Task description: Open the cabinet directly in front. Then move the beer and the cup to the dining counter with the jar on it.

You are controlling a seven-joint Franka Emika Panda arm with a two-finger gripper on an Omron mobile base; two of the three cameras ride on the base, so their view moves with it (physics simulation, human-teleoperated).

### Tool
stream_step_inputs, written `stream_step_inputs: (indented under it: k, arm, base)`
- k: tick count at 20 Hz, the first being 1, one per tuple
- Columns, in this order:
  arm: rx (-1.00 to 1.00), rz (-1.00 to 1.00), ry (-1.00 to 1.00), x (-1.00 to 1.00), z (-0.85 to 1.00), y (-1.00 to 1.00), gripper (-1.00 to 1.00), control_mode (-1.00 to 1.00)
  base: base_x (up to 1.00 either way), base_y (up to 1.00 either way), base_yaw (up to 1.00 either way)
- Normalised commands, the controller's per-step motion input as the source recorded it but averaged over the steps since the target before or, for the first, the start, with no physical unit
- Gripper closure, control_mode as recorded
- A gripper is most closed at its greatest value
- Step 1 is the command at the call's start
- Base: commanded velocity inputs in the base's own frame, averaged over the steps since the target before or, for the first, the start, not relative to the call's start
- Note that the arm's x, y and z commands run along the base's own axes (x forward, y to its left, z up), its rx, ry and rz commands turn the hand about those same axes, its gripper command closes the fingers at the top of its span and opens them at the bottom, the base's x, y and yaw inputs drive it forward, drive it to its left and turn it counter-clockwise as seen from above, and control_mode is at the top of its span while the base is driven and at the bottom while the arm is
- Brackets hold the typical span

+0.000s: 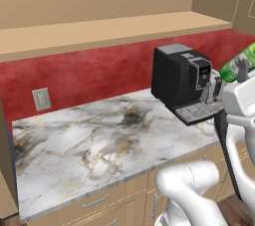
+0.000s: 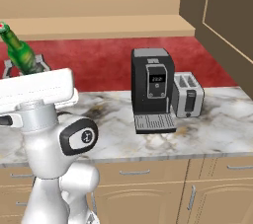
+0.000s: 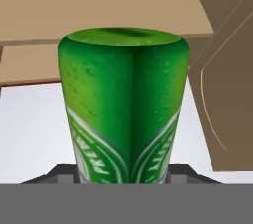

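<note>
- Gripper (image 3: 123, 181) clamped around the beer (image 3: 123, 104), bottle lifted clear of the marble worktop (image 1: 89, 145) and tilted.
- Open cabinet door (image 2: 222, 16) close by on the right; risks clipping the neck in a swing.
- Grip depth hard to judge, possibly shallow; could slip.

The bottle (image 1: 240, 64) is cut off by the right edge of the left base view, so only part of its green body shows there. In the right base view the bottle's lower half sits behind the white arm. In the hand view its base fills the middle, its label runs off the bottom, and the fingers (image 3: 64, 172) show only as dark slivers at either side. The toaster (image 1: 215, 86) is half hidden behind the coffee machine (image 1: 180, 80).
</note>
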Motion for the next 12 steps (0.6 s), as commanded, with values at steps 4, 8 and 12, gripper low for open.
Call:
stream_step_inputs:
  k: [4,8,12]
  arm:
    - [0.0,0.0,0.0,0.0,0.0,0.0,1.0,-1.0]
    - [0.0,0.0,0.0,0.0,0.0,0.0,1.0,1.0]
    - [0.0,0.0,0.0,0.0,0.0,0.0,1.0,1.0]
  base:
    - [0.0,0.0,0.0]
    - [-0.02,0.0,0.0]
    - [-0.22,0.0,0.07]
